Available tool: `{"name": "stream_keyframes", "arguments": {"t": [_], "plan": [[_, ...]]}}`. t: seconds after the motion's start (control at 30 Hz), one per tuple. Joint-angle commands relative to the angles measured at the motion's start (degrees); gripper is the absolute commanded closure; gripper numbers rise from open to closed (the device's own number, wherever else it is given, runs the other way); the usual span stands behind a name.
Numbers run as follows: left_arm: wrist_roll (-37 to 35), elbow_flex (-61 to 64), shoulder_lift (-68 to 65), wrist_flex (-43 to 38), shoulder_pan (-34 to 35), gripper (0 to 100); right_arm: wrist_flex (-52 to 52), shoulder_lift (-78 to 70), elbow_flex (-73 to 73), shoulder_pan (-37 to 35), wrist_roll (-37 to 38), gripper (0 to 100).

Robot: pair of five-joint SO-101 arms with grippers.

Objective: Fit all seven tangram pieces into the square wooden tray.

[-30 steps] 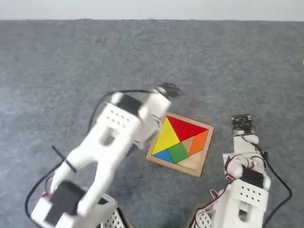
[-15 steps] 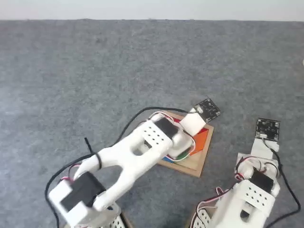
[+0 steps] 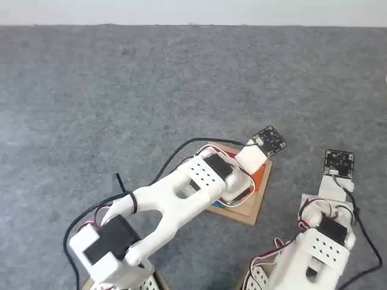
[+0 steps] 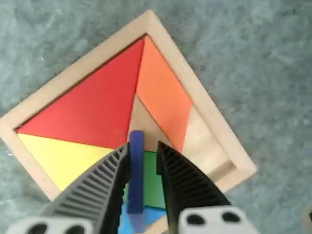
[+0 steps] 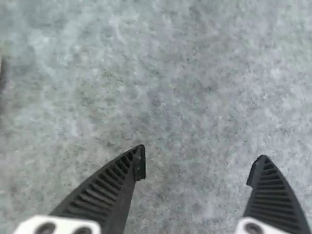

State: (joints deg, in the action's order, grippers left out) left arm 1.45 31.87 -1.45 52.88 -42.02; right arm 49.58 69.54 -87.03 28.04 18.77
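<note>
Left end effector (image 4: 143,145) has swung over tray (image 4: 197,97), fingers parted around blue piece (image 4: 136,180).

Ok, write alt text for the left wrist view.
The left hand has its fingers parted around a dark blue piece on edge, over a square wooden tray on grey carpet. In the tray lie a red triangle, orange piece, yellow piece and green piece, with bare wood beside the orange.

Grey table (image 3: 121,90); wooden tray (image 3: 254,209) apparently flat on it.
</note>
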Motion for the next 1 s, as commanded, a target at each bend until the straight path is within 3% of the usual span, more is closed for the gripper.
{"name": "stream_keyframes", "arguments": {"t": [0.0, 0.33, 0.63, 0.97], "plan": [[-0.2, -1.4, 4.0, 1.2, 1.0, 91, -1.2, 1.0, 2.8, -0.7, -0.5, 65.6], [0.7, 3.2, 23.0, 1.8, 16.4, 91, -1.2, 1.1, 2.9, -0.8, -0.5, 65.6], [5.0, 18.8, 24.3, -0.4, 13.8, 91, -2.0, 1.1, 2.9, 0.7, -1.0, 65.6], [4.3, 20.7, 21.7, -2.6, 10.5, 91, -2.2, 1.1, 2.9, 3.2, -1.1, 65.6]]}}
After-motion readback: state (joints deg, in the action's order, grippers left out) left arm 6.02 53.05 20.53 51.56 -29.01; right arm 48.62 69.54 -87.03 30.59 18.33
